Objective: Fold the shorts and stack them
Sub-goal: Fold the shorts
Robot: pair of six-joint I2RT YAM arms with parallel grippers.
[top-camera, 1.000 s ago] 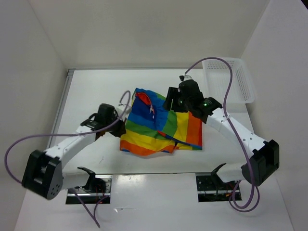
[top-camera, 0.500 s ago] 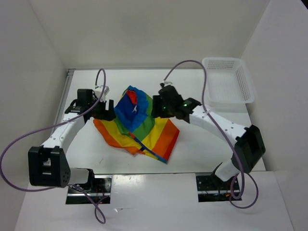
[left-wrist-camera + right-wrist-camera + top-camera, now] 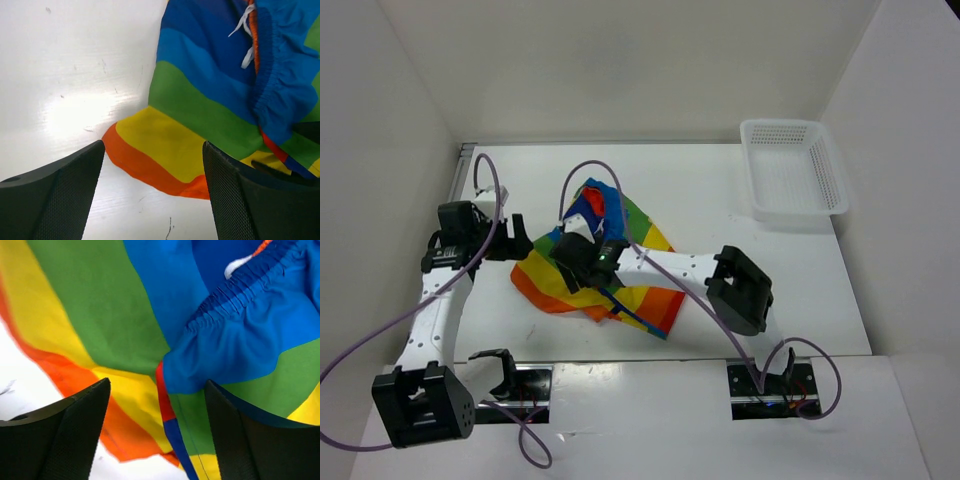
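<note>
The rainbow-striped shorts (image 3: pixel 620 262) lie in a rumpled heap left of the table's middle, with the blue waistband (image 3: pixel 272 85) and white drawstring (image 3: pixel 247 30) bunched on top. My left gripper (image 3: pixel 520 238) stands open just left of the heap and holds nothing. In the left wrist view the orange hem (image 3: pixel 150 167) lies ahead of the left gripper (image 3: pixel 154 150) on the table. My right gripper (image 3: pixel 576 272) hovers open over the heap. In the right wrist view the shorts (image 3: pixel 125 305) fill the frame beneath the right gripper (image 3: pixel 157 385), and no fabric is pinched.
A white mesh basket (image 3: pixel 792 180) stands at the back right corner. White walls close in the table on the left, back and right. The right arm's forearm (image 3: pixel 740 290) reaches across the middle.
My left gripper opened, let go of the shorts and drew back left. The right arm swung left and forward over the shorts, which shifted left and slumped into a heap.
</note>
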